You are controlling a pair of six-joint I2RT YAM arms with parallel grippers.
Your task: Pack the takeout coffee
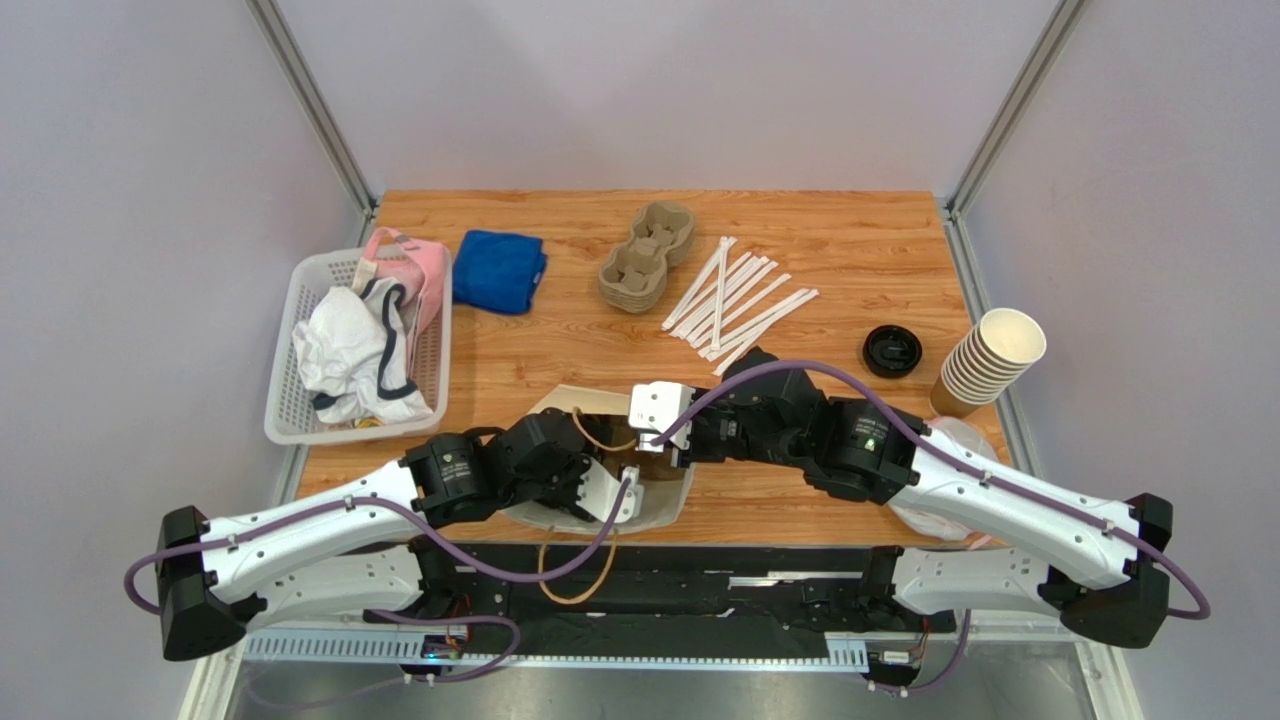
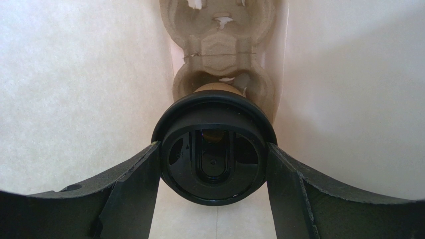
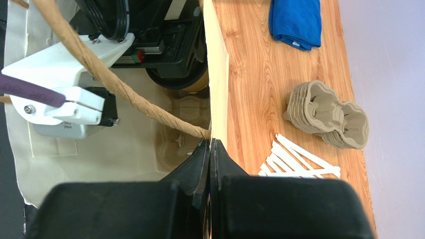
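Takeout coffee (image 2: 214, 172) is inside the white paper bag (image 2: 75, 89), its black lid facing the left wrist camera. Its tan cup points at a pocket of the pulp cup carrier (image 2: 219, 55) deeper in the bag, but whether it is seated there cannot be told. Left gripper (image 2: 213, 149) has its fingers spread wide, pressed against both sides of the lid. Right gripper (image 3: 209, 149) is pinched tight on the bag's rim, just beside the twisted paper handle (image 3: 100, 74).
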